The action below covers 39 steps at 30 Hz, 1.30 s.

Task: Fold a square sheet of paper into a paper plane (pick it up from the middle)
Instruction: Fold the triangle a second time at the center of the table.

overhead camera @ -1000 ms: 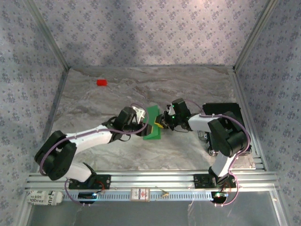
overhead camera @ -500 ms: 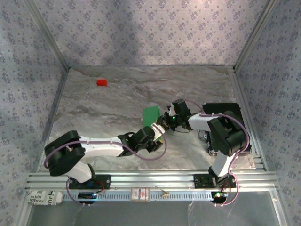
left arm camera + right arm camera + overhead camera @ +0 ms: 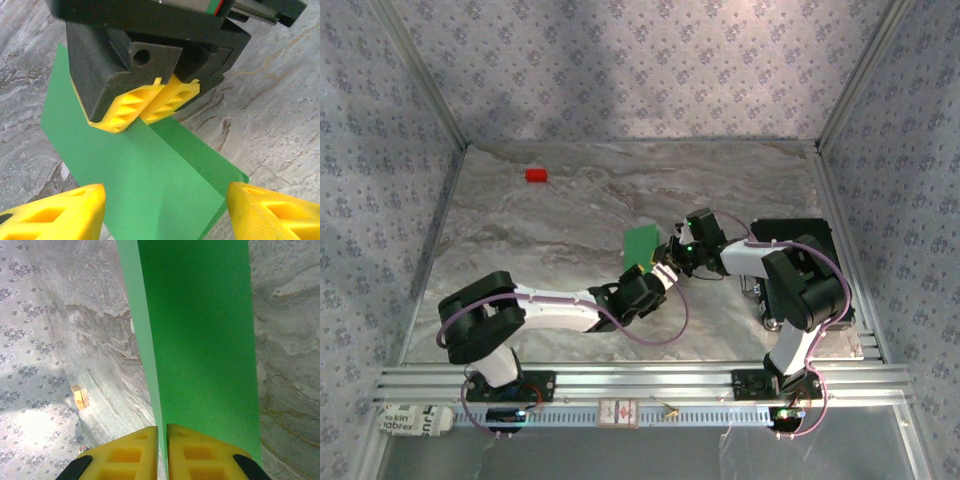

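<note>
The square sheet of paper [image 3: 640, 243], bright green and folded along a crease, hangs above the table's middle. My right gripper [image 3: 672, 255] is shut on one edge of it. The right wrist view shows the two yellow pads [image 3: 131, 455] pressed together on the sheet [image 3: 200, 340], which stretches away from them. My left gripper [image 3: 655, 280] sits just on the near side of the paper, open. In the left wrist view its fingertips [image 3: 55, 210] straddle the sheet's lower corner [image 3: 140, 185] without touching it, facing the right gripper's shut fingers [image 3: 145, 102].
A small red block [image 3: 536, 175] lies at the far left of the marble table [image 3: 520, 240]. A black plate [image 3: 800, 232] sits at the right, behind the right arm. Patterned walls enclose three sides.
My left gripper let go of the paper, opened wider, and swung from the sheet's left side round to its near side. The right gripper kept its grip and barely moved.
</note>
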### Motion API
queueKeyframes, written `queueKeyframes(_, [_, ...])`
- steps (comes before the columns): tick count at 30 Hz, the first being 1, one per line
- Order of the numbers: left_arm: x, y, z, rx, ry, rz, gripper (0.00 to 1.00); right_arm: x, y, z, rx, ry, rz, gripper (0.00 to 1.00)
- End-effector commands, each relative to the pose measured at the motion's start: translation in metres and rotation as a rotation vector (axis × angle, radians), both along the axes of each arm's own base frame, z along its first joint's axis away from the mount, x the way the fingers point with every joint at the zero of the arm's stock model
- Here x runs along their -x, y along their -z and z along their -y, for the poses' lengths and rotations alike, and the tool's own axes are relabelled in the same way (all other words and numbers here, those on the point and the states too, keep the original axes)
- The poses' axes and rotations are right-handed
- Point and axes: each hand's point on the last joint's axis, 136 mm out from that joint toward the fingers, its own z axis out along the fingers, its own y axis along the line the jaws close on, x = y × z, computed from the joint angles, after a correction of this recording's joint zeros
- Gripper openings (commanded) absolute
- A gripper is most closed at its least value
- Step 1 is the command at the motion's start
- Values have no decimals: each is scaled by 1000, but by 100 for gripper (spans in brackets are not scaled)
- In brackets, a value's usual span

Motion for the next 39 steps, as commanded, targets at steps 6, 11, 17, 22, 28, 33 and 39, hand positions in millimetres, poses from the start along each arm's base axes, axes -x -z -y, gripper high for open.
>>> queueKeyframes(6, [-1,-4,3,-18,13,23,42,-2,1,0,1,-11,-11,13])
queueKeyframes(11, [-1,-4,2,-28,17,21,22,-2,1,1,4,-7,-11,13])
queueKeyframes(17, [6,-6,6,-9,38,-26,5,-2,3,10,32,11,-11,15])
queueKeyframes(22, [12,-11,12,61,37,-148,0,3,7,35,129,50,-3,19])
queueKeyframes(28, [15,-20,18,210,-15,-336,0,11,7,72,231,98,5,27])
queueKeyframes(33, [19,-23,25,307,-43,-466,0,18,0,86,245,109,15,27])
queueKeyframes(39, [20,-20,28,322,-98,-529,0,26,-7,80,211,65,27,21])
